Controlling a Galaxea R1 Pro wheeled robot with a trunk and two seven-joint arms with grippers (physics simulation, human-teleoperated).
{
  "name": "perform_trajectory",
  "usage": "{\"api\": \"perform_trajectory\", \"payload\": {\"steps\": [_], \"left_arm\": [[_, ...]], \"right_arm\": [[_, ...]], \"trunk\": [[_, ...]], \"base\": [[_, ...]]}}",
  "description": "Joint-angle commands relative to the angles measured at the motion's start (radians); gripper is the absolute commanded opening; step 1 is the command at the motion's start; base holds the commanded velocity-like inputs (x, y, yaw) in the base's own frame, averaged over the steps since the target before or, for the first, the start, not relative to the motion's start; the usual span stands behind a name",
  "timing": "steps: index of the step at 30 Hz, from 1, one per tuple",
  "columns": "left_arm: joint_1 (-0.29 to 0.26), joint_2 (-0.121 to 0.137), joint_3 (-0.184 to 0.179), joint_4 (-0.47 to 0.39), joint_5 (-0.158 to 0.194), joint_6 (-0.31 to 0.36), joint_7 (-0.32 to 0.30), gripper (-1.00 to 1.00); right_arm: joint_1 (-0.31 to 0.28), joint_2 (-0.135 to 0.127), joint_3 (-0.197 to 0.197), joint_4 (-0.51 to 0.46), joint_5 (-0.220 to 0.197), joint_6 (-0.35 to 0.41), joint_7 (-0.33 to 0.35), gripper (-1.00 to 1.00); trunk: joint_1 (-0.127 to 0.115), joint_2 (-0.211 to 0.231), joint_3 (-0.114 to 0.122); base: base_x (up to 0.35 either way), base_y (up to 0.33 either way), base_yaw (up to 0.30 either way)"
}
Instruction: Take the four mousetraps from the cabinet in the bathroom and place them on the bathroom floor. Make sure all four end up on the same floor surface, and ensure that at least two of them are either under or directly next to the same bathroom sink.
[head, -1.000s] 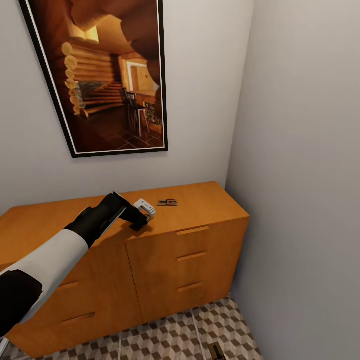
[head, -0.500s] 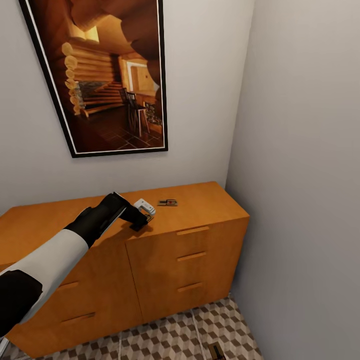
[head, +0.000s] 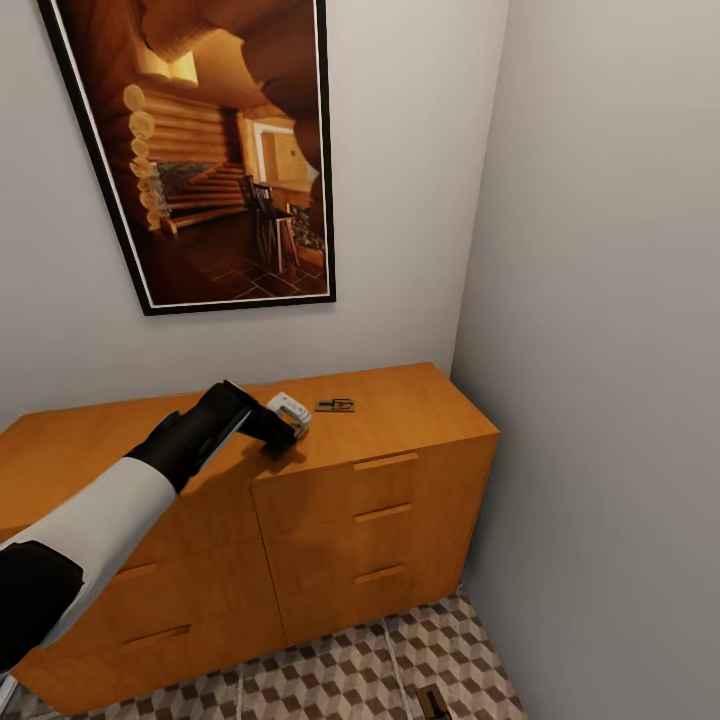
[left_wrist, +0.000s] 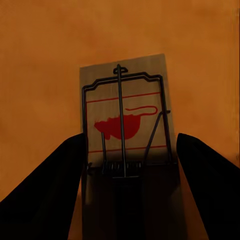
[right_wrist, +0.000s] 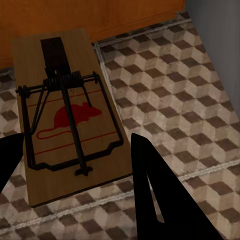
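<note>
On the orange-brown cabinet (head: 420, 415) top lies one mousetrap (head: 335, 405), just beyond my left gripper (head: 283, 432). The left wrist view shows that gripper (left_wrist: 130, 140) shut on another mousetrap (left_wrist: 125, 107), a dark finger against each long side, over the cabinet top. My right gripper (right_wrist: 77, 140) is shut on a mousetrap (right_wrist: 65, 120) held above the cube-patterned bathroom floor (right_wrist: 190, 90), by the cabinet's base. That same mousetrap (head: 432, 703) shows at the bottom edge of the head view over the floor (head: 330, 680). The sink is out of view.
A large framed picture (head: 210, 150) hangs on the wall above the cabinet. A grey side wall (head: 610, 350) closes the corner right of the cabinet. Drawer fronts with bar handles (head: 385, 462) face me.
My left gripper has risen slightly off the cabinet top. The head view and the loose mousetrap on the cabinet have stayed put.
</note>
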Motion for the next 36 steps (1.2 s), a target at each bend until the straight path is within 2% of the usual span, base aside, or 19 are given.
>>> {"api": "perform_trajectory", "payload": {"steps": [1,5,8,15,21,29,36], "left_arm": [[-0.001,0.001,0.008,-0.011,-0.002,0.004,-0.004,-1.0],[-0.001,0.0,0.049,-0.055,-0.002,0.007,-0.004,-1.0],[-0.001,0.0,0.061,-0.081,-0.002,0.008,-0.004,-1.0],[-0.001,0.002,0.068,-0.136,-0.001,0.016,-0.003,-1.0],[-0.001,0.006,0.069,-0.209,-0.001,0.063,-0.002,-1.0],[-0.001,0.012,0.067,-0.229,-0.001,0.102,-0.003,-1.0],[-0.001,0.017,0.065,-0.228,-0.001,0.104,-0.004,-1.0]], "right_arm": [[-0.001,0.0,-0.002,0.001,-0.005,-0.004,0.004,-1.0],[-0.001,0.0,-0.002,0.001,-0.005,-0.004,0.004,-1.0],[-0.001,0.0,-0.002,0.001,-0.005,-0.004,0.004,-1.0],[-0.001,0.0,-0.002,0.001,-0.005,-0.004,0.004,-1.0],[-0.001,0.0,-0.002,0.001,-0.005,-0.004,0.004,-1.0],[-0.001,0.0,-0.002,0.001,-0.005,-0.004,0.004,-1.0],[-0.001,0.0,-0.002,0.001,-0.005,-0.004,0.004,-1.0]], "trunk": [[0.0,-0.001,-0.001],[0.0,-0.001,-0.001],[0.0,-0.001,-0.001],[0.0,-0.001,-0.001],[0.0,-0.001,-0.001],[0.0,-0.001,-0.001],[0.0,-0.001,-0.001]], "base": [[0.0,0.0,0.0],[0.0,0.0,0.0],[0.0,0.0,0.0],[0.0,0.0,0.0],[0.0,0.0,0.0],[-0.007,0.0,0.0],[-0.232,-0.043,0.0]]}}
